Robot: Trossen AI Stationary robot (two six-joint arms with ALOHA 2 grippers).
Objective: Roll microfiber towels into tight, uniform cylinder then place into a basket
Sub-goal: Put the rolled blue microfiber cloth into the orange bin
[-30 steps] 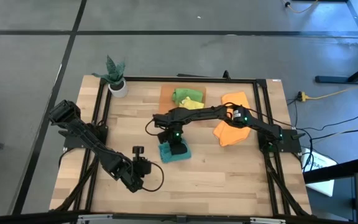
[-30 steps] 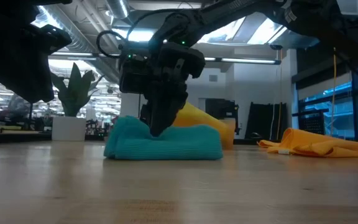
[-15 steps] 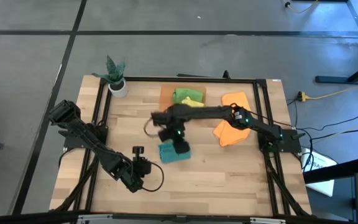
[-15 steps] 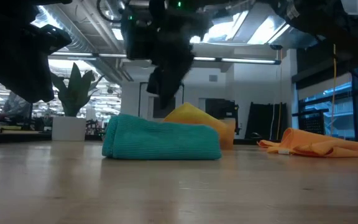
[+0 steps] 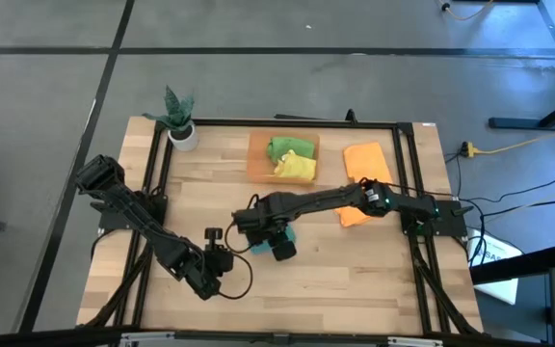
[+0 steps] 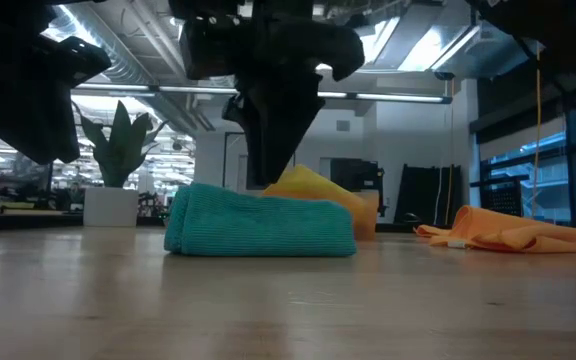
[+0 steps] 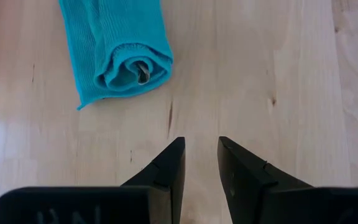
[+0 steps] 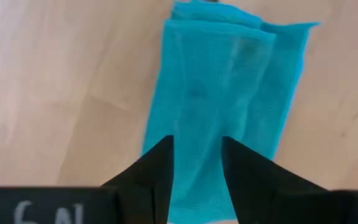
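A teal towel (image 7: 118,48) lies rolled on the table's middle, its long side on the wood; it also shows in the low view (image 6: 260,222) and the high view (image 5: 261,242). My right gripper (image 8: 196,155) hangs just above it, fingers pointing down and a little apart, over the roll's length; in the low view (image 6: 266,178) I see no hold. My left gripper (image 7: 201,146) waits near the table's near left, slightly open and empty, facing the roll's spiral end. The orange basket (image 5: 255,156) at the far middle holds a green towel (image 5: 290,146) and a yellow towel (image 5: 297,167).
An orange towel lies flat at the far right of the table, also in the low view (image 6: 508,232). A white pot with a green plant (image 5: 182,133) stands at the far left corner. Bare wood shows along the near edge.
My right gripper was pressed down into the teal roll, then rose off it, staying above it. The roll stays on the table, its dent gone.
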